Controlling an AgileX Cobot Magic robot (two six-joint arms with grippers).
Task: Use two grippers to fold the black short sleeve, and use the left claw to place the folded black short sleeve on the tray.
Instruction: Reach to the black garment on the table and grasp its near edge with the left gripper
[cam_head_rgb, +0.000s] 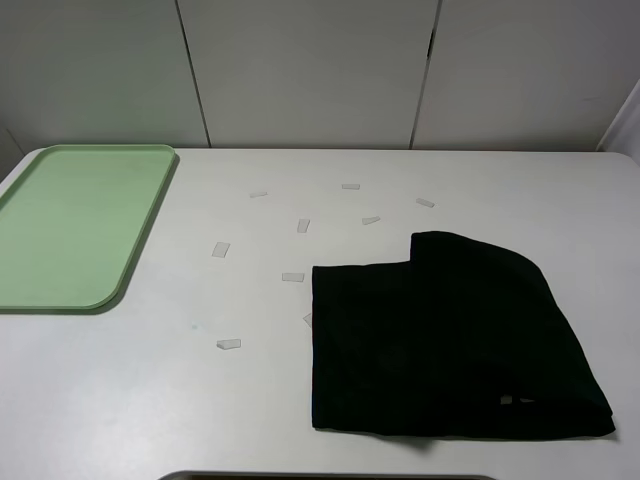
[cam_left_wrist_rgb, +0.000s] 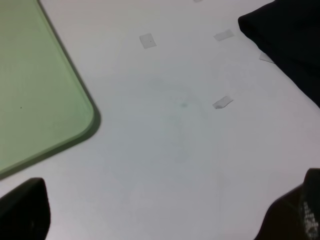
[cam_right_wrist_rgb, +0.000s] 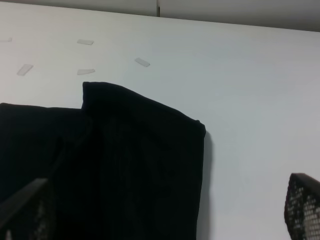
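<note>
Carefully: your left tool (cam_left_wrist_rgb: 160, 220) hangs released over bare bench (cam_head_rgb: 250, 400), your right tool (cam_right_wrist_rgb: 165, 210) released above the black short sleeve (cam_head_rgb: 450, 340), which lies folded well apart from the tray (cam_head_rgb: 80, 220). Pinch one layer only and the fold may spill open.

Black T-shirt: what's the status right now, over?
Left gripper, right gripper: fingers open, empty. Black cloth T-shirt lies folded over on white table, apart from pale green plastic tray. Only small clear scraps between them.
</note>
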